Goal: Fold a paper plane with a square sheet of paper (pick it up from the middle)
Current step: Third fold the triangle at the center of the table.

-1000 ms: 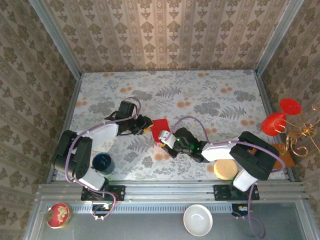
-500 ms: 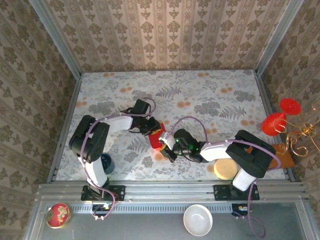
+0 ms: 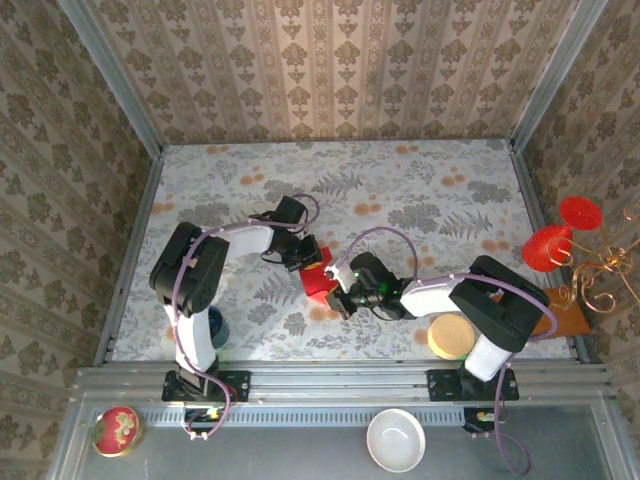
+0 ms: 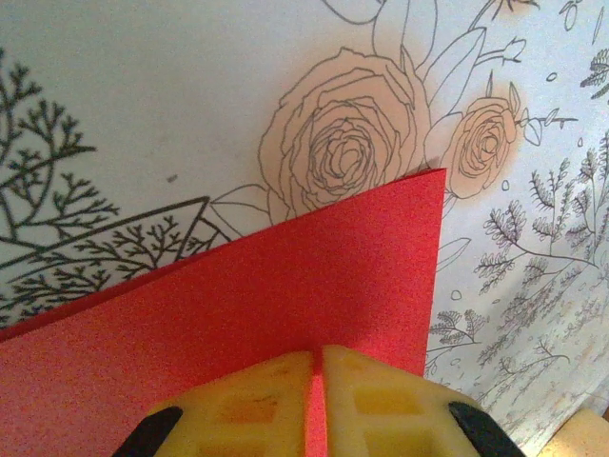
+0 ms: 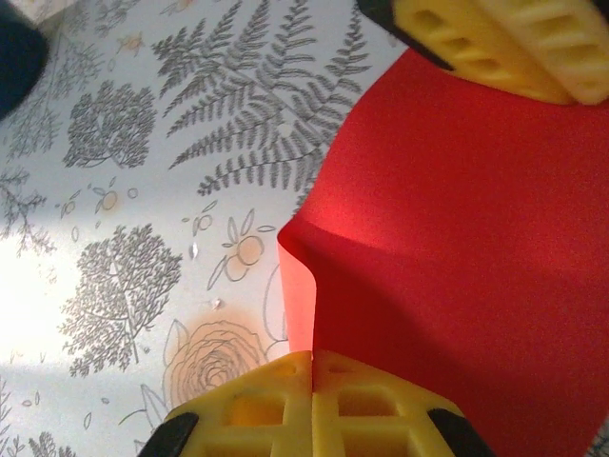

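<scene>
On the flower-printed grey tabletop [image 3: 400,200], the square sheet of bright red paper [image 3: 318,280] sits near the middle, between my two arms, and only the right one has it. From the left wrist I see the left gripper [image 4: 317,381] with its yellow jaws closed down to a thin slit, a sliver of the red sheet [image 4: 285,295] showing through that slit. One sharp corner stands up over a peach rose in the print. The right gripper [image 5: 311,381] has its jaws pressed fully together on the opposite edge, where the paper [image 5: 476,238] buckles into a soft curl. The left arm's yellow fingers [image 5: 495,43] are still closing over it at the far side. From overhead, the left gripper [image 3: 303,256] and right gripper [image 3: 338,288] cover much of the sheet. I can't tell whether any of it touches the table, or how far it is creased.
</scene>
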Robot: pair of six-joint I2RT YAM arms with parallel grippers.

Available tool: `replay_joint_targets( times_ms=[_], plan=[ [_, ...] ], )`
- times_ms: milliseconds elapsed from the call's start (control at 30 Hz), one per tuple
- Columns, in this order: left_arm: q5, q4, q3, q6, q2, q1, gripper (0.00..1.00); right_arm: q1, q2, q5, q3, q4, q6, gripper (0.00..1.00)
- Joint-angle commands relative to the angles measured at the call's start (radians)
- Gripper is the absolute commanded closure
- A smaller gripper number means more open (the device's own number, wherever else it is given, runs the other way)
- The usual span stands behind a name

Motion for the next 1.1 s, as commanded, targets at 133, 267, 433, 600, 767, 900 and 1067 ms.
replay_joint_targets(
  times_ms=[133,267,433,600,767,900,1067],
  plan=[
    [-0.025,-0.085,0.003,0.048,0.06,-0.007,0.88,-0.03,0.019,0.06,0.045,-0.068,0.049,0.99],
    [-0.02,-0.083,0.007,0.051,0.065,-0.007,0.88,-0.04,0.028,0.072,0.049,-0.069,0.064,0.98],
    [-0.008,-0.08,0.008,0.056,0.07,-0.007,0.88,-0.046,0.042,0.089,0.052,-0.071,0.08,0.98],
    [-0.005,-0.081,0.007,0.059,0.07,-0.007,0.88,-0.047,0.049,0.101,0.061,-0.081,0.079,0.98],
    [-0.002,-0.079,0.006,0.063,0.072,-0.009,0.89,-0.047,0.051,0.103,0.067,-0.09,0.073,0.98],
    [0.001,-0.079,0.003,0.064,0.074,-0.009,0.89,-0.049,0.055,0.105,0.072,-0.095,0.07,0.98],
    [0.002,-0.078,0.003,0.066,0.076,-0.009,0.89,-0.05,0.068,0.104,0.076,-0.099,0.071,0.98]
  ],
)
